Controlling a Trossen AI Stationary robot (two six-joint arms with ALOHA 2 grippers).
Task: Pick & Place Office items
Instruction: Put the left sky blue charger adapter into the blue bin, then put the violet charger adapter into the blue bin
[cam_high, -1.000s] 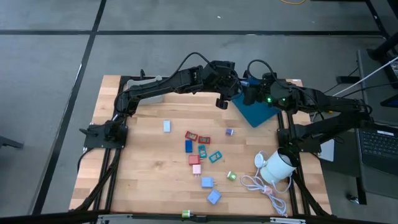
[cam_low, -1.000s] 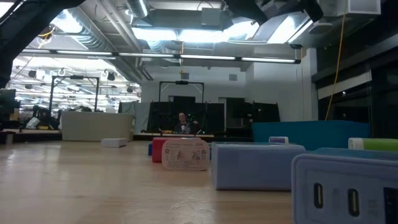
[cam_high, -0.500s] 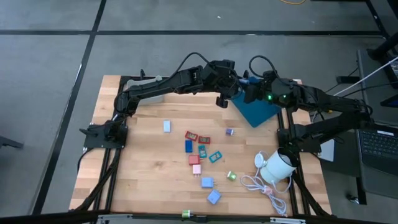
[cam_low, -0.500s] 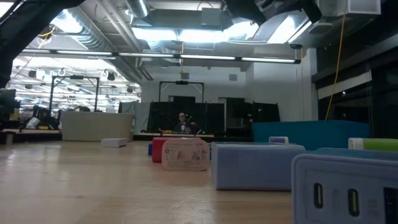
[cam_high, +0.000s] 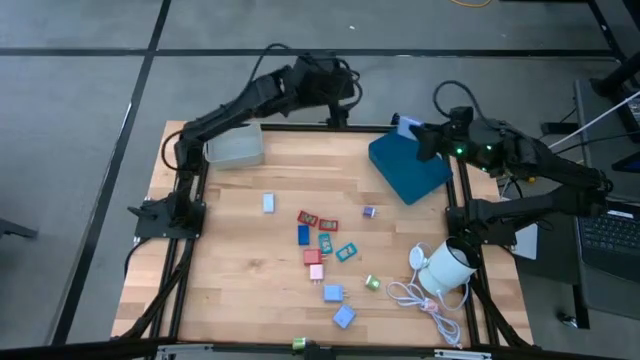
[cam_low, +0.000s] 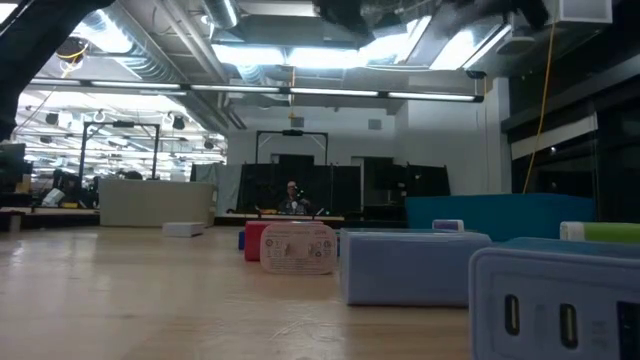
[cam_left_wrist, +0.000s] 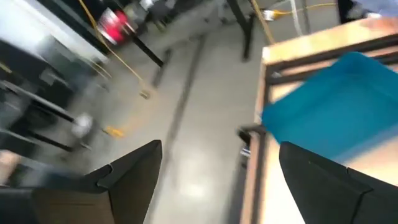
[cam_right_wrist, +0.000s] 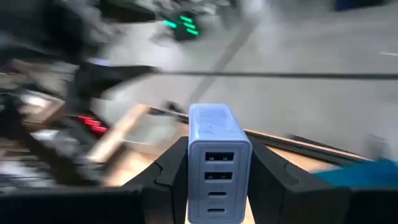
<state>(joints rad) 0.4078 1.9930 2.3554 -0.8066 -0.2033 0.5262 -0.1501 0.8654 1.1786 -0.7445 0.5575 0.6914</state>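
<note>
Right claw (cam_right_wrist: 214, 180) clamps a light blue charger (cam_right_wrist: 217, 158) beside the blue tray (cam_high: 410, 167); left claw (cam_left_wrist: 217, 180) gapes empty. Approx. a dozen items (cam_high: 318, 245) below them, unplaced on desk (cam_high: 240, 260).

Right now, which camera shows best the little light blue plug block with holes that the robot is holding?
The right wrist view: the light blue charger block stands large at its lower middle, ports facing, clamped between the right gripper. The high view shows only a speck. The left wrist view misses it; the low view cannot settle it.
</note>
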